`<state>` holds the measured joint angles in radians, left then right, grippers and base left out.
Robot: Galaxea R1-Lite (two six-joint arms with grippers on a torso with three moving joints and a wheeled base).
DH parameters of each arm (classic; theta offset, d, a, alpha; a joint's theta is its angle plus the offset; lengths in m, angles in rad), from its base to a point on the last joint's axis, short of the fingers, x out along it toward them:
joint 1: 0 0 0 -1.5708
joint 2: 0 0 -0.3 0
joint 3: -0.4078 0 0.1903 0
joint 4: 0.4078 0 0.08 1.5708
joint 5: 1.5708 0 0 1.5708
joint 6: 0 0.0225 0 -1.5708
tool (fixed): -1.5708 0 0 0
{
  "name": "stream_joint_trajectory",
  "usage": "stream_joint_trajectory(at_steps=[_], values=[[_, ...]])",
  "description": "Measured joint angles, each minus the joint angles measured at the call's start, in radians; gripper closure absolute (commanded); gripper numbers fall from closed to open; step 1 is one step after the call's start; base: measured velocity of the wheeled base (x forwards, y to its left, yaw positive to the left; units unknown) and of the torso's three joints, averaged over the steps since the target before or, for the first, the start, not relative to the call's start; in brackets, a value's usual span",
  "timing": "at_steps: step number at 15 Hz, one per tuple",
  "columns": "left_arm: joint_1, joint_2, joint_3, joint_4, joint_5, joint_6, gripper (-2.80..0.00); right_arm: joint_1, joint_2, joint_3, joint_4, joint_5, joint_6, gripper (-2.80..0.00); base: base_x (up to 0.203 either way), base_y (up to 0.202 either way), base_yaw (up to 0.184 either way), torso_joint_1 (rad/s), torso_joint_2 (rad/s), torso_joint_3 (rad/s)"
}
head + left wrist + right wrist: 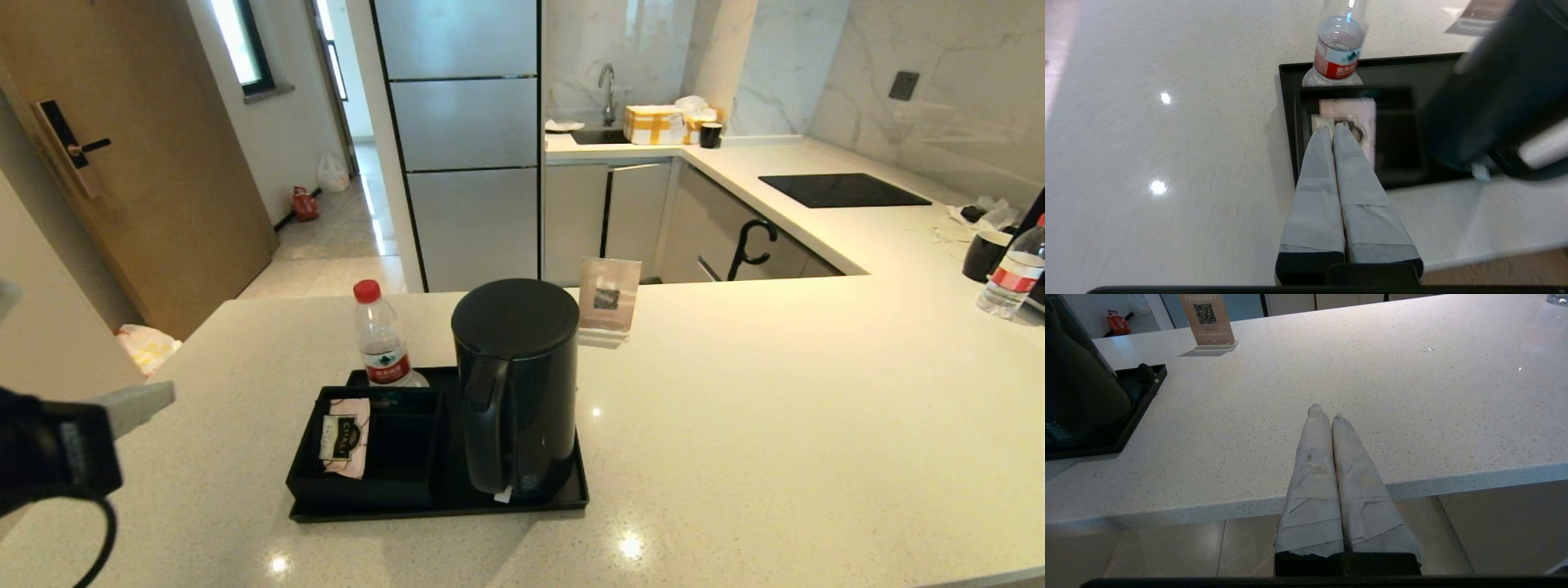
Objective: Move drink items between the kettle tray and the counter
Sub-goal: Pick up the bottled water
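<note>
A tall black kettle point(516, 384) stands on the right half of the black kettle tray point(441, 510), handle facing me. A clear water bottle point(381, 335) with a red cap stands at the tray's back left corner, behind the square compartment box point(400, 474). A second such bottle point(1015, 273) stands far right on the pale counter point(775, 425). My left gripper point(167, 394) hovers left of the tray, shut and empty; in the left wrist view its tips point(1332, 128) point at the box and bottle point(1338, 53). My right gripper point(1326, 412), shut and empty, hangs over the counter's front edge, right of the kettle point(1077, 388).
A pink tea sachet point(347, 437) lies in the compartment box. A WiFi sign point(608, 298) stands behind the kettle. A squat black mug point(985, 255) sits beside the far-right bottle. The black cooktop point(841, 189) lies at the back right.
</note>
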<state>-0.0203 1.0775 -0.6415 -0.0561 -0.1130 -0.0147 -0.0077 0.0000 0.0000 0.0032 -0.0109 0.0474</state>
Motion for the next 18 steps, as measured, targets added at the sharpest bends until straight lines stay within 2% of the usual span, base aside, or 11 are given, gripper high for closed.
stream_joint_trajectory(at_steps=[1, 2, 3, 5, 12, 18], values=[[-0.003, 0.105, -0.021, -0.059, -0.001, 0.003, 0.00, 0.000, 0.000, 0.000, 0.000, 0.000, 0.000, 0.00, 0.000, 0.000, 0.000, 0.000, 0.00, 0.000], [-0.006, 0.207, -0.045, -0.128, -0.002, 0.006, -2.55, 0.000, 0.000, 0.000, 0.000, 0.000, 0.000, 0.00, 0.000, 0.000, 0.000, 0.000, 0.00, 0.000], [-0.009, 0.288, -0.069, -0.193, -0.003, 0.008, -2.80, 0.000, 0.000, 0.000, 0.000, 0.000, 0.000, 0.00, 0.000, 0.000, 0.000, 0.000, 0.00, 0.000], [-0.016, 0.398, -0.106, -0.294, -0.001, 0.015, -2.80, 0.000, 0.000, 0.000, 0.000, 0.000, 0.000, 0.00, 0.000, 0.000, 0.000, 0.000, 0.00, 0.000], [-0.104, 0.788, -0.377, -0.364, 0.076, 0.059, -2.80, 0.000, 0.000, 0.000, 0.000, 0.000, 0.000, 0.00, 0.000, 0.000, 0.000, 0.000, 0.00, 0.000], [-0.153, 0.904, -0.427, -0.372, 0.082, 0.052, -2.80, 0.000, 0.000, 0.000, 0.000, 0.000, 0.000, 0.00, 0.000, 0.000, 0.000, 0.000, 0.00, 0.000]])
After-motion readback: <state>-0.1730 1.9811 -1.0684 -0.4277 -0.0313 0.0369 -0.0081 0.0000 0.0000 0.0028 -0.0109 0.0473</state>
